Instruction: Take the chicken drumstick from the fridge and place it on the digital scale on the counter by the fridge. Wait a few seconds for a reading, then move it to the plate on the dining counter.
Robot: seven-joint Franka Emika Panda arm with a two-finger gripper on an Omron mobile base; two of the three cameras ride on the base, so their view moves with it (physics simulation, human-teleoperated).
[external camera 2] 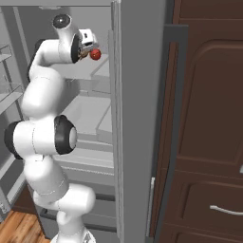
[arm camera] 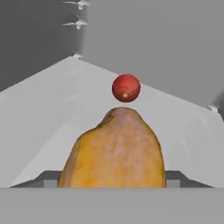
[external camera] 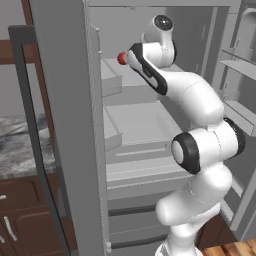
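Up close: glossy oblong chicken drumstick (arm camera: 117,153)

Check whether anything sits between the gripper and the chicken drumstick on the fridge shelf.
Nothing visible does. In the hand view the chicken drumstick lies directly ahead of the gripper on the fridge shelf, with no object in front of it. The small red fruit sits beyond it, farther back.

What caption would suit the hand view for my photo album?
Glossy orange-brown chicken drumstick looms close on a grey fridge shelf, with a small red round fruit just beyond it.
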